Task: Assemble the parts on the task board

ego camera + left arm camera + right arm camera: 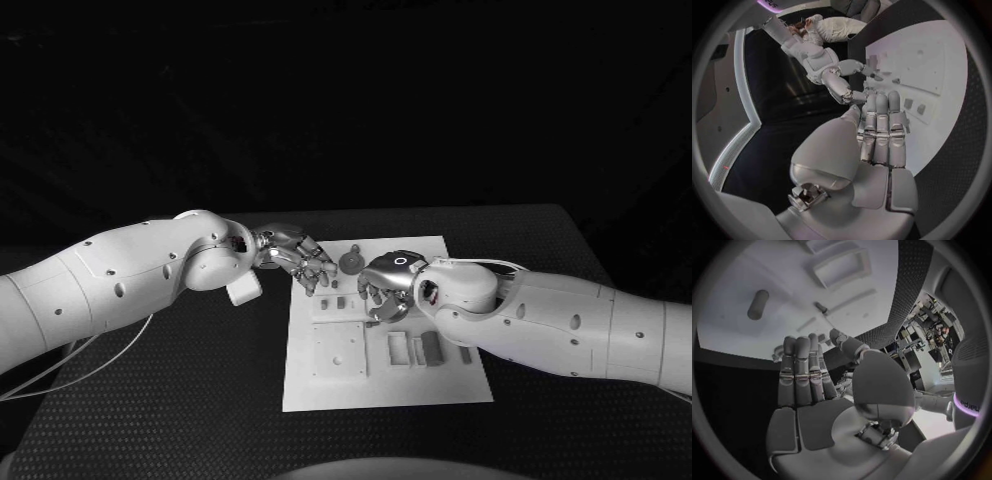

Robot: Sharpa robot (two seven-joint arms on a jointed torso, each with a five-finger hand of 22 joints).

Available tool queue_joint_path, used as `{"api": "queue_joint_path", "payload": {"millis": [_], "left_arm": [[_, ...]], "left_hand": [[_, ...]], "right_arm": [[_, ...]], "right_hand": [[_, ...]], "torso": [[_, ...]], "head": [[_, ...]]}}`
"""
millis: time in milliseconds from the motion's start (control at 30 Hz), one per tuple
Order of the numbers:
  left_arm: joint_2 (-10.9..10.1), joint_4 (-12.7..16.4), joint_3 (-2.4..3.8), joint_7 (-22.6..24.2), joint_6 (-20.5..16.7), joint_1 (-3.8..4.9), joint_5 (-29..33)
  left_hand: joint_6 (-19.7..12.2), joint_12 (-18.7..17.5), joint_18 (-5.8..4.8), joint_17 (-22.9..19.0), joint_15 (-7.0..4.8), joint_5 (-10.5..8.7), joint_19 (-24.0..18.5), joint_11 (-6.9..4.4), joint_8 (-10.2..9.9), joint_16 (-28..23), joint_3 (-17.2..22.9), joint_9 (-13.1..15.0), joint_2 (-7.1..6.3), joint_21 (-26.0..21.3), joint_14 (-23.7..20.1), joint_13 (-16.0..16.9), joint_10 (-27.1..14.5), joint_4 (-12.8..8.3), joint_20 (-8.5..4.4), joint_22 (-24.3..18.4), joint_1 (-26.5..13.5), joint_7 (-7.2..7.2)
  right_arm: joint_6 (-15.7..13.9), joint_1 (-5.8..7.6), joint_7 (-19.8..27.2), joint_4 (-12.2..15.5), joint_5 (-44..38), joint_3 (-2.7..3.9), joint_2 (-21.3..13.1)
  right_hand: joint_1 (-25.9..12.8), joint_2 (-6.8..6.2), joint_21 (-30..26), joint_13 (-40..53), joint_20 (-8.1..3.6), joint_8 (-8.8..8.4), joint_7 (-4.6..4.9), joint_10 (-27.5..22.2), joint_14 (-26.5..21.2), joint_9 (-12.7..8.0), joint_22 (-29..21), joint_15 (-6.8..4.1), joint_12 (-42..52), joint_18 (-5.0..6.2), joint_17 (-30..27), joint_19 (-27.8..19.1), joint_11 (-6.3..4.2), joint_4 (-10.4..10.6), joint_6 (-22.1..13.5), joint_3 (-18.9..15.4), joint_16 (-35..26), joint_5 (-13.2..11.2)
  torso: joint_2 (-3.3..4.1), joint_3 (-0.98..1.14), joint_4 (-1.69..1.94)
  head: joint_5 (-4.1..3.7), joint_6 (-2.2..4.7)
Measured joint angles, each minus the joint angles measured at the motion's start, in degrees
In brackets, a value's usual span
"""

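Observation:
The white task board (433, 385) lies in the middle of the black table. Grey parts sit on it: a round piece (352, 263) near its far edge, a square plate (340, 350), and upright rectangular pieces (397, 348) beside it. My left hand (300, 258) hovers over the board's far left corner, fingers (879, 125) partly bent and holding nothing. My right hand (387, 285) hangs just to its right over the board's far half, fingers (799, 372) curled and also empty. The two hands are close together. A short peg (757, 304) and a frame-shaped part (842, 267) lie on the board (748, 275) beyond the right palm.
Black table surface (173, 400) surrounds the board on all sides. Both forearms reach in over the table's left and right sides. A thin cable (87, 360) hangs under the left arm.

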Motion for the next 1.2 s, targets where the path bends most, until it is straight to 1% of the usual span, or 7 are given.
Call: {"api": "queue_joint_path", "payload": {"millis": [67,100,167,333,500,700,1200], "left_arm": [[0.03,0.00,0.00,0.09,-0.22,0.00,0.08],[0.05,0.00,0.00,0.12,-0.29,0.00,0.11],[0.06,0.00,0.00,0.16,-0.42,0.00,0.16],[0.11,-0.01,0.00,0.26,-0.63,0.00,0.23],[0.16,-0.01,0.00,0.30,-0.72,0.00,0.27],[0.26,-0.01,0.00,0.34,-0.80,0.00,0.32],[0.15,0.01,-0.02,0.35,-0.94,0.00,0.36]], "left_hand": [[0.00,0.00,0.00,0.00,0.00,0.00,0.00,0.00,0.00,0.00,0.00,0.00,0.00,0.00,0.00,0.00,0.00,0.00,0.00,0.00,0.00,0.00],[0.00,0.00,-0.01,0.00,0.00,0.00,0.00,0.00,0.00,0.00,0.00,0.00,-0.19,0.00,0.00,0.00,0.00,0.00,0.00,0.00,0.19,0.00],[0.00,0.00,-0.01,0.00,0.00,0.00,0.00,0.00,0.00,0.00,0.00,0.00,-0.45,0.00,0.00,0.00,0.00,0.00,0.00,0.00,-0.01,0.00],[0.00,0.00,-0.03,-0.06,0.00,0.00,0.00,0.13,0.00,0.00,0.01,0.00,-0.45,0.00,0.00,-0.01,-0.13,0.32,0.00,-0.05,-0.01,0.00],[0.00,0.00,-0.04,-0.06,0.00,0.00,0.21,0.21,0.00,0.00,0.01,0.00,-0.45,0.00,0.00,-0.01,-0.21,0.32,0.21,-0.05,-0.01,0.00],[0.00,0.00,-0.04,-0.05,0.00,0.00,0.21,0.21,0.00,0.00,0.01,0.00,-0.45,0.00,0.00,-0.01,-0.21,0.31,0.21,-0.05,-0.01,0.01],[0.00,0.00,-0.05,-0.10,0.00,0.00,0.21,0.21,0.00,0.00,0.17,0.00,-0.66,0.00,0.00,-0.02,-0.21,0.47,0.20,-0.10,0.22,0.01]], "right_arm": [[0.38,-0.37,-0.30,-0.48,-0.86,-0.06,0.72],[0.54,-0.50,-0.40,-0.67,-1.15,-0.08,1.00],[0.89,-0.71,-0.61,-0.99,-1.68,-0.09,1.55],[1.84,-0.84,-0.97,-1.81,-2.57,-0.09,2.47],[3.17,-1.02,-1.38,-2.67,-3.17,-0.18,3.31],[4.47,-2.25,-1.77,-3.59,-3.61,-0.94,3.67],[5.66,-2.86,-2.21,-5.21,-3.97,-0.93,3.70]], "right_hand": [[0.30,-0.30,4.13,13.62,-0.64,0.46,-0.32,-2.95,-1.57,-0.12,0.00,-0.92,11.32,0.01,4.74,0.21,-0.71,0.25,0.49,-1.09,9.51,0.05],[0.30,-0.30,6.40,19.27,-0.95,0.66,-0.41,-3.41,-2.71,-0.09,0.00,-1.04,17.23,0.01,6.10,-0.12,-0.29,0.32,0.57,-1.08,13.43,0.04],[0.30,-0.30,10.88,26.62,-1.57,1.01,-0.43,-3.42,-3.44,0.20,0.00,-1.02,27.24,0.01,7.91,-0.46,-0.30,0.60,0.59,-0.80,20.06,0.05],[0.10,-0.49,17.96,30.62,-2.88,1.57,-0.44,-3.52,-3.45,1.30,0.00,-1.02,39.63,0.00,8.95,-0.17,-0.37,1.20,0.60,-0.19,28.92,0.05],[-1.14,-0.97,20.35,30.65,-3.18,2.16,-0.45,-3.60,-3.48,1.88,0.00,-0.99,44.10,-0.04,8.28,0.12,-0.30,2.63,0.60,-0.38,31.69,0.04],[-1.97,-0.89,21.38,29.87,-3.61,2.16,-0.47,-3.61,-3.50,2.12,0.00,-0.98,46.09,-0.45,7.61,0.31,-0.29,3.47,0.62,-0.46,32.86,0.05],[-1.97,-0.89,21.92,28.95,-3.70,2.16,-0.51,-3.61,-3.63,2.19,0.00,-1.01,47.24,-0.49,6.95,0.21,-0.29,3.62,0.66,-0.30,33.71,0.04]], "torso": [[0.01,0.00,0.04],[0.03,-0.03,0.08],[0.03,-0.04,0.12],[0.03,-0.04,0.15],[0.03,-0.05,0.08],[0.06,-0.04,0.08],[0.01,0.03,-0.07]], "head": [[-0.01,-0.01],[-0.01,-0.04],[-0.01,-0.12],[0.14,-0.21],[0.25,-0.43],[0.38,-0.67],[0.81,-1.24]]}}
